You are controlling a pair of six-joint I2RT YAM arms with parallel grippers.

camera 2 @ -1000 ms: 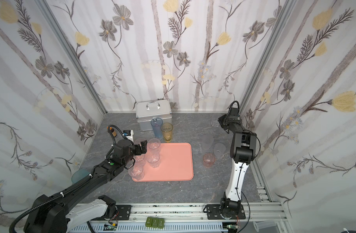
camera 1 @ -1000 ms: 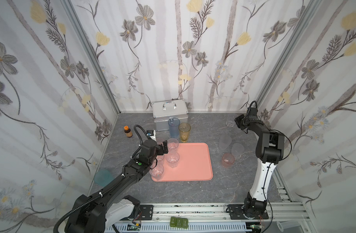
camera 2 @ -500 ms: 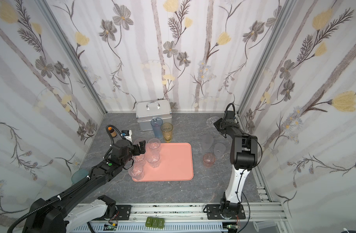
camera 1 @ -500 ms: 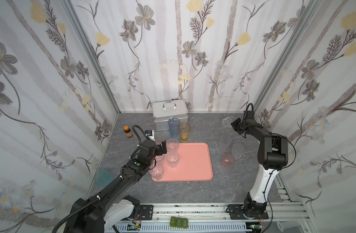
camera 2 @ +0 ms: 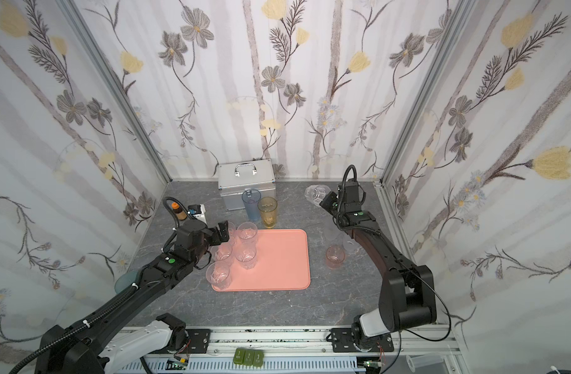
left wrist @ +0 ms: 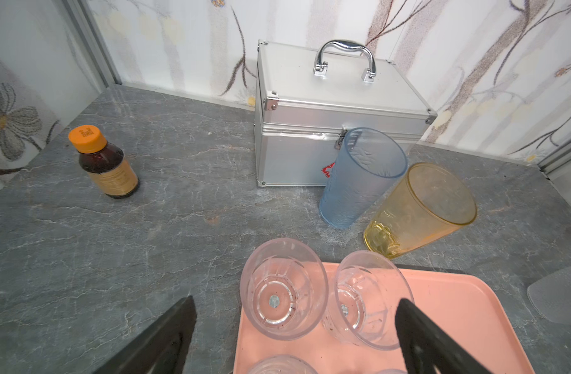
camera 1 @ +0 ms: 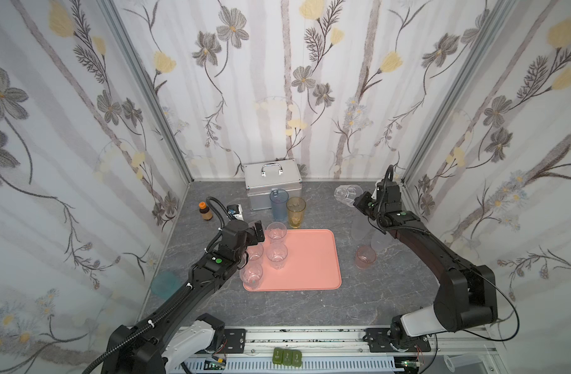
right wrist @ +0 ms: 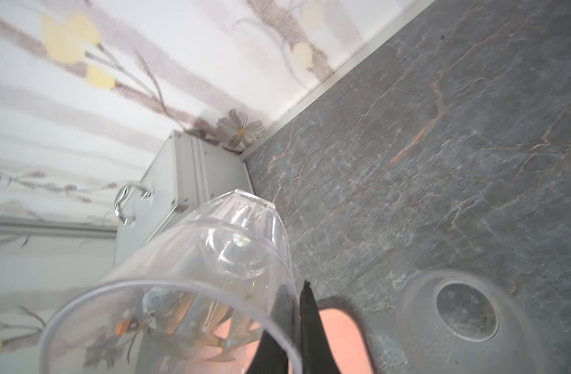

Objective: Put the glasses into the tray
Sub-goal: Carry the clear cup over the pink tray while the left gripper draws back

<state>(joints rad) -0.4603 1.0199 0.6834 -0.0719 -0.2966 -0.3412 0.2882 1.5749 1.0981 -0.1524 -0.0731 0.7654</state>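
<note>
Perhaps five clear glasses (camera 1: 277, 256) stand upright at the left of the pink tray (camera 1: 310, 262); another clear glass (camera 1: 345, 193) hangs tilted in the air.

Grey marble-look tabletop (camera 1: 310, 304). Pink tray (camera 1: 313, 259) lies flat abt mid-table. Silver case (camera 1: 273, 186) at back edge, left of centre, w/ blue glass (camera 1: 278, 200) just in front & amber glass (camera 1: 296, 212) beside that, btw case & tray. Brown bottle (camera 1: 205, 211) w/ orange cap nr back-left corner, small white gadget (camera 1: 235, 212) nr it. Right of tray: two frosted glasses (camera 1: 358, 228), pink glass (camera 1: 365, 257) just in front of them. Teal glass (camera 1: 164, 283) by left edge.
</note>
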